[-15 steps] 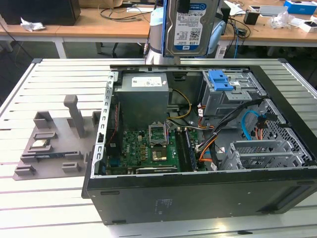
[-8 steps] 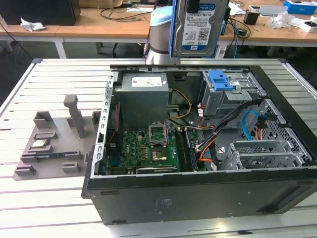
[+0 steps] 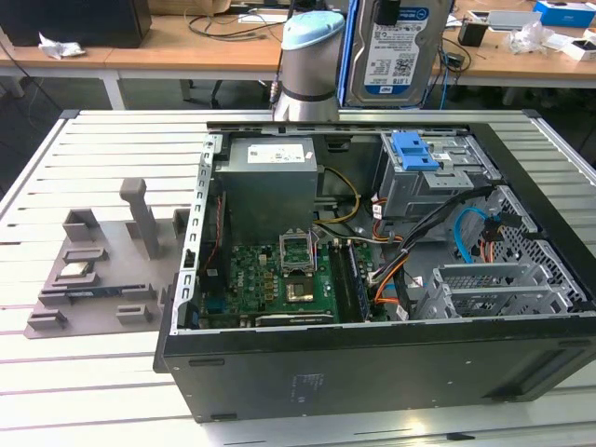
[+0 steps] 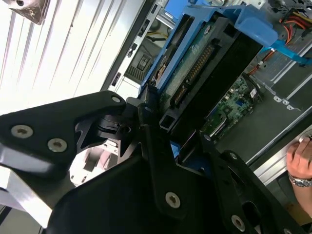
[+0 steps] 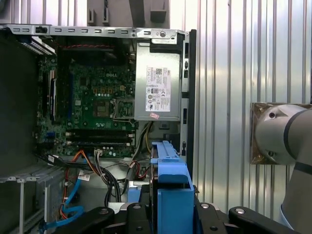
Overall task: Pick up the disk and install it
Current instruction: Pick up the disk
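The disk, a silver drive with a white-and-blue label in a blue carrier, hangs upright above the far side of the open computer case. My gripper is shut on its upper end. In the second wrist view the black fingers clamp the blue-framed disk, whose green circuit side and connector show. Seen from the first wrist view, the disk's blue carrier edge sits between the jaws of my gripper, over the case's edge. Below stands the metal drive cage with a blue clip on top.
Inside the case are a power supply, a motherboard and orange and blue cables. A grey fixture tray with a small chip lies at the exterior view's left. A person's hand is near the case.
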Tool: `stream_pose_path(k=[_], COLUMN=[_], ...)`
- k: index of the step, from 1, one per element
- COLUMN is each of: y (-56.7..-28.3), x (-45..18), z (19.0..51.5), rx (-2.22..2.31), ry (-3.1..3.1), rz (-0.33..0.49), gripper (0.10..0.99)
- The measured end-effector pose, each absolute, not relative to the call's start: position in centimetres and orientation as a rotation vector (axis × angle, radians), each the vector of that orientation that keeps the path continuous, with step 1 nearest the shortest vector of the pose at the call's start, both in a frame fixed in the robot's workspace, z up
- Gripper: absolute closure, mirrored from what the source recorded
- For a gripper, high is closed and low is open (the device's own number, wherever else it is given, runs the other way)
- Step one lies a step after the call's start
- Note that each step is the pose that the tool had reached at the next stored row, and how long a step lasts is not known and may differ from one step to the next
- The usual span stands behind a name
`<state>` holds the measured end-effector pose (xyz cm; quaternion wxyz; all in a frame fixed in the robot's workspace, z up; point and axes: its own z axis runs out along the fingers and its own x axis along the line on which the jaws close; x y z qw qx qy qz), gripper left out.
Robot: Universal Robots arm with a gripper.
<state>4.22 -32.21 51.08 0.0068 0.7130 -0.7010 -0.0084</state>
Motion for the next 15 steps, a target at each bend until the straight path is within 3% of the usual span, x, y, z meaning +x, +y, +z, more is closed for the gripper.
stream_pose_path(k=[15], y=[-32.1], x=[8.8], z=[51.1], rx=[2.231], ry=[-2.193], rz=[-0.026], gripper=[0.722])
